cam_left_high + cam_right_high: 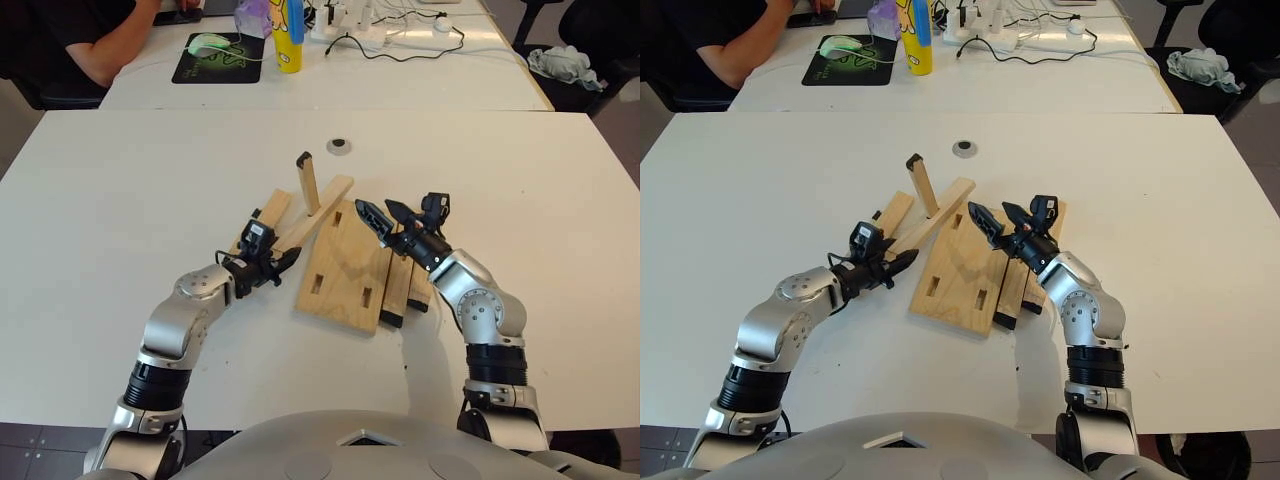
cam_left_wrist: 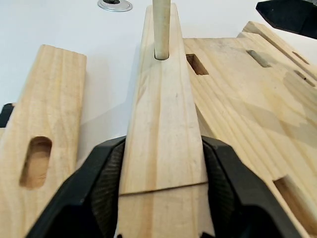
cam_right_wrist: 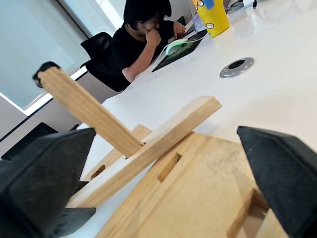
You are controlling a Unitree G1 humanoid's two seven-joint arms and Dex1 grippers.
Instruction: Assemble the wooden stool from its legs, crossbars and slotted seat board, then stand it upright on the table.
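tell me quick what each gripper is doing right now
Left gripper: closed on a wooden crossbar.
Right gripper: open, holding nothing, above the seat board.

No words or numbers can be read here. The yellow cup (image 1: pixel 289 38), far behind the seat board (image 1: pixel 340 270) on the next bench, has a drawn picture on it, but any letters there are too small to read. The black mouse mat (image 1: pixel 195 68), far behind the seat board and off to its left, has green marks on it. They are also too small to read.
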